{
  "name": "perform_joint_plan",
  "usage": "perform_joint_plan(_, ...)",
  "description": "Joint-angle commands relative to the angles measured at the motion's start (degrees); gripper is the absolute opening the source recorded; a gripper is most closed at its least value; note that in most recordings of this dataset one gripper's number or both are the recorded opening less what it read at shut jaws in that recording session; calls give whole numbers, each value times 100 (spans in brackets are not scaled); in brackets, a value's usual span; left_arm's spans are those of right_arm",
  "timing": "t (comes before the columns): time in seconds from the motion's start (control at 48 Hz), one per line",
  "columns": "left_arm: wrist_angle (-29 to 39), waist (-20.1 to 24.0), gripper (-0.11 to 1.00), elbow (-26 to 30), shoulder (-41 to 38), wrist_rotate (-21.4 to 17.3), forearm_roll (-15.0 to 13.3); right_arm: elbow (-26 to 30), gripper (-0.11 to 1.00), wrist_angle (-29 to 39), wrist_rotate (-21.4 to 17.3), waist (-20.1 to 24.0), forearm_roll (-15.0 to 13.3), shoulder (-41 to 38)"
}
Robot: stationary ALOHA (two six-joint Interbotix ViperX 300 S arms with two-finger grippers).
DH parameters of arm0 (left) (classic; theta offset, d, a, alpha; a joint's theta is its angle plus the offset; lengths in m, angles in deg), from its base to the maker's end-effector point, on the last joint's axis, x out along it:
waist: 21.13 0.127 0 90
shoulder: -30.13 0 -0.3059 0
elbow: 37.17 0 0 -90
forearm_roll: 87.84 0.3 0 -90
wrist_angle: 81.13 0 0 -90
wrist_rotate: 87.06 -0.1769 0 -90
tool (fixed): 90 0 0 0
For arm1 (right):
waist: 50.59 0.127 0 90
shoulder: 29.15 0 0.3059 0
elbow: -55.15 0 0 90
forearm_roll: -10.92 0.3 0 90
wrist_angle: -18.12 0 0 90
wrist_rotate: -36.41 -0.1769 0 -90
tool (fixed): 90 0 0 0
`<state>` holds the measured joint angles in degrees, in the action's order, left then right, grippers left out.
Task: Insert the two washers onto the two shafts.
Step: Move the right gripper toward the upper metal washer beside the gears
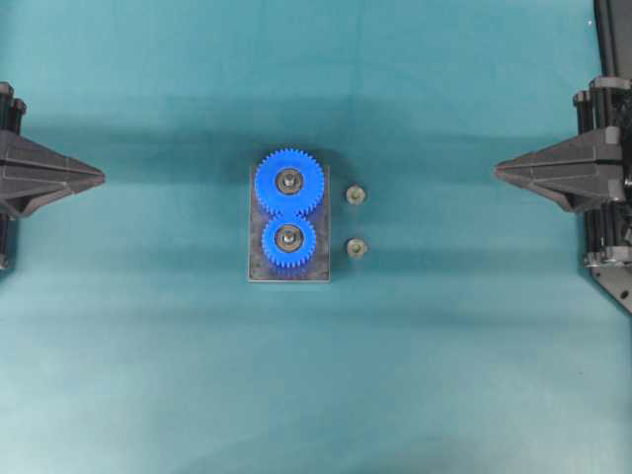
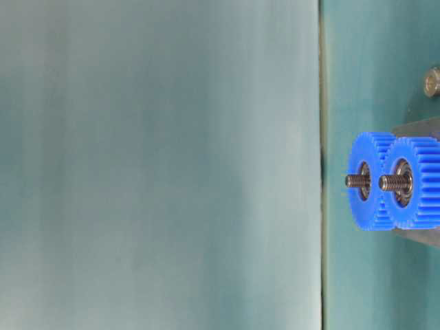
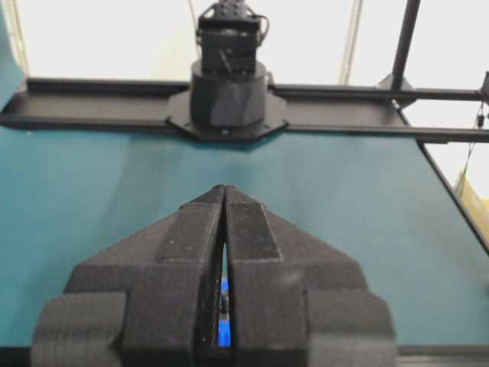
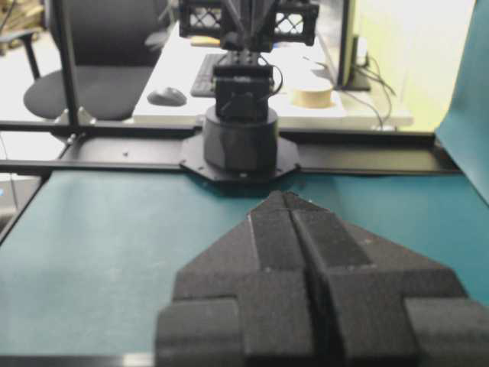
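Overhead: two washers [image 1: 355, 195] beside gears [image 1: 289, 183], unobstructed.

Two blue gears [image 1: 289, 209] on one base plate [image 1: 257, 273]; two washers [image 1: 355, 221] just beside the plate.

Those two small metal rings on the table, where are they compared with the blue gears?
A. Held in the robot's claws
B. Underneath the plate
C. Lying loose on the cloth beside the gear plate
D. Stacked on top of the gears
C: in the overhead view both washers lie on the teal cloth just right of the base plate carrying the blue gears, touching nothing.
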<state>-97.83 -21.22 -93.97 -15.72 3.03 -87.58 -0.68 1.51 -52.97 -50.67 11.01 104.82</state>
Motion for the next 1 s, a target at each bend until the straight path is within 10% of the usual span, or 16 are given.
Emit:
perform_joint_plan(0.0,53,-53,1,193,-62,255,18,132,2,53,-158,-105,88,-97)
perform_joint_plan(0.125,457,-53,1,422,-62,360,44,492,2,1450,-193,-360,703,-316)
perform_joint_plan(0.417,1951,-70,1,879,-132,202,62,1292,2,3850,-202,-958,580,-1143)
perform_joint_plan(0.98,2268,-70,1,905,-712,185,62,2188,2,4623,176,-1099,202,-3604)
